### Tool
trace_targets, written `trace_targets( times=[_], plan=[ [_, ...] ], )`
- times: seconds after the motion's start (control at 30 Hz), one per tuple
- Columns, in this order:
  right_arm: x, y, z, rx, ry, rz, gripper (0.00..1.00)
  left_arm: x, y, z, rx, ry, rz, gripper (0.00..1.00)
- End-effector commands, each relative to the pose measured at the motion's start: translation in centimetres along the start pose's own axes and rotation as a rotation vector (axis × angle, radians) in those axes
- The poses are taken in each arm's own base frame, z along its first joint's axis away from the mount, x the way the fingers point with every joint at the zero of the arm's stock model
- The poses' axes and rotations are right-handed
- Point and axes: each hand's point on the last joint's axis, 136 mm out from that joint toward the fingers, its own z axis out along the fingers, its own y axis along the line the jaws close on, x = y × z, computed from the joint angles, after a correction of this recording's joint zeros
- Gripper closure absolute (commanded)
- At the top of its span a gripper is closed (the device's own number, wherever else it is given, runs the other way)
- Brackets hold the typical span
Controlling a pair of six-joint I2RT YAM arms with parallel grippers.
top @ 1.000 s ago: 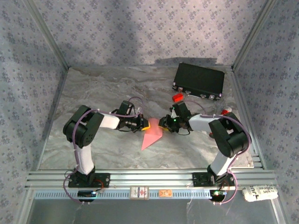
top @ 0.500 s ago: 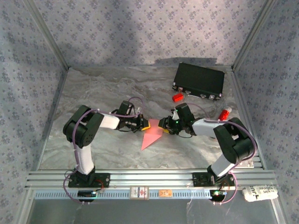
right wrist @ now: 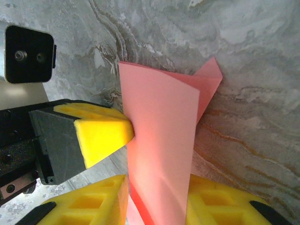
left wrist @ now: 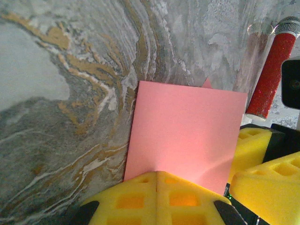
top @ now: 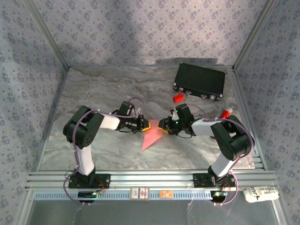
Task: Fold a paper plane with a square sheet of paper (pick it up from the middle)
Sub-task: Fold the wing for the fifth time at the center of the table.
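Mid tabletop (top: 93, 93), grey marbled: the two hands meet nose to nose over the folded pink paper (top: 151, 139).

Left hand (left wrist: 157, 183): yellow pads pressed together, pinching one edge of the paper. A flat square panel stands out beyond the pads.

Right hand (right wrist: 157, 192): pads spread, with a narrow folded strip of the paper running up between them. One yellow pad of the left hand touches that strip's edge from the side.

From above, the paper's pointed end reaches toward the near left. Whether it rests on the tabletop, cannot tell.

Farther right: red-and-white tube (top: 226, 112) near the right edge. Then a small red block (top: 177, 98), just beside the black case (top: 200, 79) at the far right. All three well apart from the paper.
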Motion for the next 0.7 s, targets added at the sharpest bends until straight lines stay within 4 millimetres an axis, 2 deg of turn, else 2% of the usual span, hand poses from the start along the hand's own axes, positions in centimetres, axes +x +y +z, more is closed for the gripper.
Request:
trace_targets(
  times=[0.0, 0.23, 0.53, 0.67],
  plan=[
    [-0.3, 0.1, 0.2, -0.024, 0.012, -0.02, 0.69, 1.5, 3.5, -0.5, -0.113, 0.024, -0.089, 1.0],
    [-0.3, -0.5, 0.5, -0.008, 0.025, -0.044, 0.79, 1.4, 3.0, -0.6, -0.102, 0.024, -0.087, 1.0],
    [-0.4, 0.0, 0.9, -0.052, 0.032, -0.073, 0.78, 1.1, 2.3, -0.7, -0.092, 0.021, -0.08, 1.0],
    [-0.5, -0.1, 1.1, -0.056, 0.034, -0.076, 0.81, 1.1, 2.3, -0.8, -0.094, 0.021, -0.078, 1.0]
  ],
)
